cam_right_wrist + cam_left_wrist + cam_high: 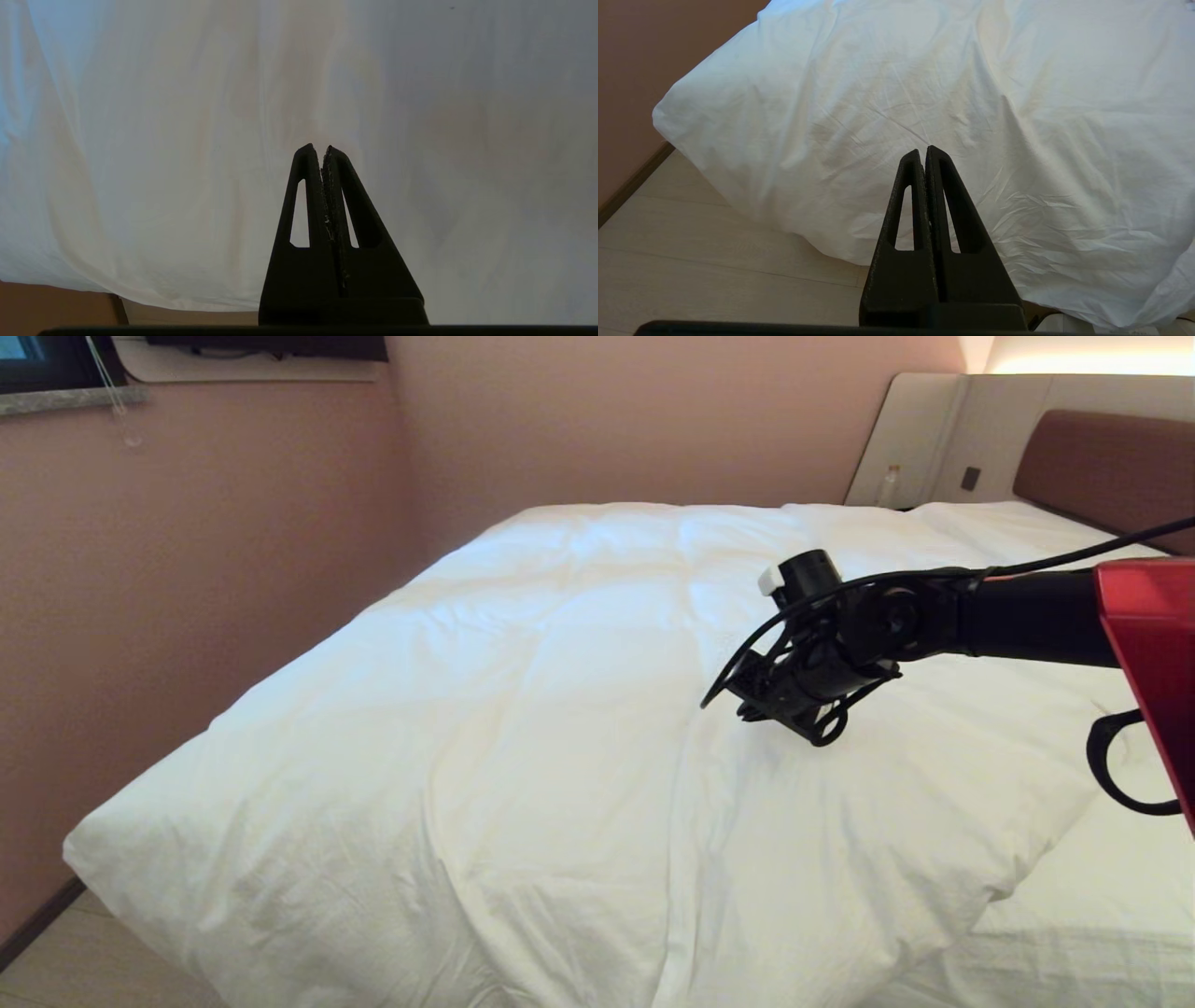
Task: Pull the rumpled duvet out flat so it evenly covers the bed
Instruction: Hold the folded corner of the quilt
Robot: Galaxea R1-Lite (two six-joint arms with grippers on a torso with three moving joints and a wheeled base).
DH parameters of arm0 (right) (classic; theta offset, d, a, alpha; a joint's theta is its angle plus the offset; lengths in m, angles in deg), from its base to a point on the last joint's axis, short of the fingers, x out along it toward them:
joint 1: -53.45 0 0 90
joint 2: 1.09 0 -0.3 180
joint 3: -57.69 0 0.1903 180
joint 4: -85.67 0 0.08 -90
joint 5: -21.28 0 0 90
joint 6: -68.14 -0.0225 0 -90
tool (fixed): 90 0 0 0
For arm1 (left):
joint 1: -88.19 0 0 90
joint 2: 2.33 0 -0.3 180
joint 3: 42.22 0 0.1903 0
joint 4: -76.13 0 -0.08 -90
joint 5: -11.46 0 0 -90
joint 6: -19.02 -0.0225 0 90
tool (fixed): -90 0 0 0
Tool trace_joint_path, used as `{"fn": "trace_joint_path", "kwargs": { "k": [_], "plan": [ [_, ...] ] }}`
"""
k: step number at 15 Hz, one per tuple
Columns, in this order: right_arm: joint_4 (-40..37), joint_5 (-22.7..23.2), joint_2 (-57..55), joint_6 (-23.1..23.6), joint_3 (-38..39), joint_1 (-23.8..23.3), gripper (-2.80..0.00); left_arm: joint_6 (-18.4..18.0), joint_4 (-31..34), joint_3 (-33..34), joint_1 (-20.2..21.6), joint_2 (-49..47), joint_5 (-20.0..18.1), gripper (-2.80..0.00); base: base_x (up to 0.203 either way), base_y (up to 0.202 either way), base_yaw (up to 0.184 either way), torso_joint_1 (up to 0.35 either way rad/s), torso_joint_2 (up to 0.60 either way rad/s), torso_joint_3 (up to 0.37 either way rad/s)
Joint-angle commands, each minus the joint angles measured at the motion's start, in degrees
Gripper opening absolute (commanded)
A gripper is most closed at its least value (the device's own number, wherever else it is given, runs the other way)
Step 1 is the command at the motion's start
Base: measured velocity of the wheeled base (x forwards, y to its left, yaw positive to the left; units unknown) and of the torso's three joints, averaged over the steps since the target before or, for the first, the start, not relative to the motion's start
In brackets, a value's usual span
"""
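Note:
The white puffy duvet [523, 709] lies spread over most of the bed and hangs over its near left corner. Its near right corner sits back, baring a strip of flat sheet [1102, 905]. The bed's brown headboard [1111, 467] is at the far right. My right arm reaches in from the right, and my right gripper [747, 711] hovers just above the middle of the duvet [187, 140]. Its fingers are shut with nothing between them [319, 148]. My left gripper [923, 150] is shut and empty, held low before the duvet's [924, 84] overhanging corner.
A pink wall [187, 569] runs close along the bed's left side. Wood floor [691, 261] lies in front of the bed's foot. A small bottle [889, 485] stands by the beige panel beside the headboard.

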Motion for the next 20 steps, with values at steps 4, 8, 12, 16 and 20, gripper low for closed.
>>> {"fn": "trace_joint_path", "kwargs": {
  "k": [4,8,12,16,20],
  "plan": [
    [0.6,0.0,-1.8,-0.3,0.0,0.0,-2.8,0.0,0.0,0.0,0.0,0.0,-0.1,-2.8,0.0,0.0,0.0,0.0,0.0,0.0],
    [0.6,0.0,-2.0,-0.3,0.1,0.4,-2.8,0.0,0.0,0.0,-0.1,0.0,0.0,-2.8,0.0,0.0,0.0,0.0,0.0,0.0],
    [0.5,0.0,-1.9,-0.4,0.1,0.5,-2.8,0.0,0.0,0.0,0.0,0.0,0.0,-2.8,0.0,0.0,0.0,0.0,0.0,0.0],
    [0.6,0.0,-1.9,-1.3,0.1,0.8,-2.8,0.0,0.0,0.0,0.0,0.0,-0.1,-2.8,0.0,0.0,0.0,0.0,0.0,0.0],
    [0.6,0.0,-1.7,-1.4,0.1,0.8,-2.8,0.0,0.0,0.0,0.0,0.0,0.0,-2.8,0.0,0.0,0.0,0.0,0.0,0.0]
  ]
}}
